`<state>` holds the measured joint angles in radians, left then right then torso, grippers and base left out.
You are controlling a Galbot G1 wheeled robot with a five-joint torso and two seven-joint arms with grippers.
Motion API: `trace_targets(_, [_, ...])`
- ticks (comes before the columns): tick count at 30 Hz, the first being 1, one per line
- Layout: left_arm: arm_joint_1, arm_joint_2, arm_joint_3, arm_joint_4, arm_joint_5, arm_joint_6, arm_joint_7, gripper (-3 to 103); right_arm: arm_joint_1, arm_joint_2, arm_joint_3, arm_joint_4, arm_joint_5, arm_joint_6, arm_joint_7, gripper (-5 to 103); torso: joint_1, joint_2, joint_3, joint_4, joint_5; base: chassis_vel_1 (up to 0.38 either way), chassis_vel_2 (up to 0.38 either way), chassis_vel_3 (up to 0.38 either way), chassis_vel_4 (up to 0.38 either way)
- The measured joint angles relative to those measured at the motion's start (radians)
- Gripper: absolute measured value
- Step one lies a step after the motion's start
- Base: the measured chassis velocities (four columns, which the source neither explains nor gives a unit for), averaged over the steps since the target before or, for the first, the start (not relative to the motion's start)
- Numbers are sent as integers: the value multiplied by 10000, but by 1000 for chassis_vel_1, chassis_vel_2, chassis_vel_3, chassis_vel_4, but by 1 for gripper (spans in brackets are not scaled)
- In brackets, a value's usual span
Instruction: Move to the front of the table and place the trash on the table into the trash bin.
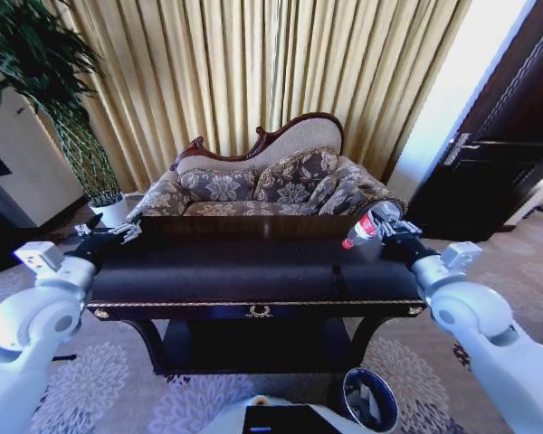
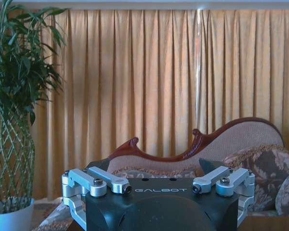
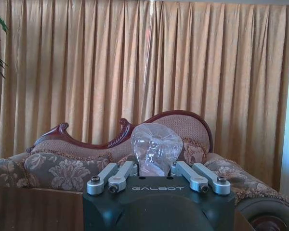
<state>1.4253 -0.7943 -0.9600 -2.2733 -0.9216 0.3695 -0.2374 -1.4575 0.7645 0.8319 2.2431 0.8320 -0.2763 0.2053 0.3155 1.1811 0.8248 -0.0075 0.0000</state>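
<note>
My right gripper (image 1: 383, 227) pinches bottle (image 1: 366, 225) above bench (image 1: 253, 271) at 2 o'clock, clear for bin (image 1: 370, 399) at 5; left gripper (image 1: 109, 236) spread, idle at 10.

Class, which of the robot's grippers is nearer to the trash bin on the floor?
The right gripper, shut on the bottle above the table's right far corner. The bin stands below on the right side; the left gripper is over the table's left end.

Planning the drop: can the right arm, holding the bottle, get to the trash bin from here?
Probably yes: the right claw holds the bottle above the table; the trash bin stands open below, nothing between.
</note>
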Motion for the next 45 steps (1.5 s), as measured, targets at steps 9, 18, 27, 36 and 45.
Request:
trace_targets(9, [131, -118, -34, -395, 88, 26, 58, 100, -679, 341, 409, 351, -108, -1, -61, 25, 1, -1, 0, -1, 0, 4, -4, -10, 12])
trace_targets(18, [232, -206, -25, -553, 221, 99, 51, 100, -907, 484, 513, 691, -198, 0, -65, 25, 1, 0, 0, 0, 0, 15, -22, -34, 22])
trace_targets(27, [578, -307, -206, -580, 338, 22, 61, 100, -961, 521, 536, 828, -238, 5, -64, 25, 1, -1, 1, 1, -1, 91, -78, -89, 80])
trace_targets(36, [679, -307, -275, -607, 371, -5, 119, 100, -1016, 647, 530, 859, -360, 15, -66, 25, 0, 0, 0, 0, 1, 128, -137, -136, 126])
trace_targets(45, [658, -325, -247, -608, 372, -16, 144, 100, -1055, 663, 547, 868, -390, 41, -68, 25, 0, 0, 0, 0, 0, 118, -109, -115, 111])
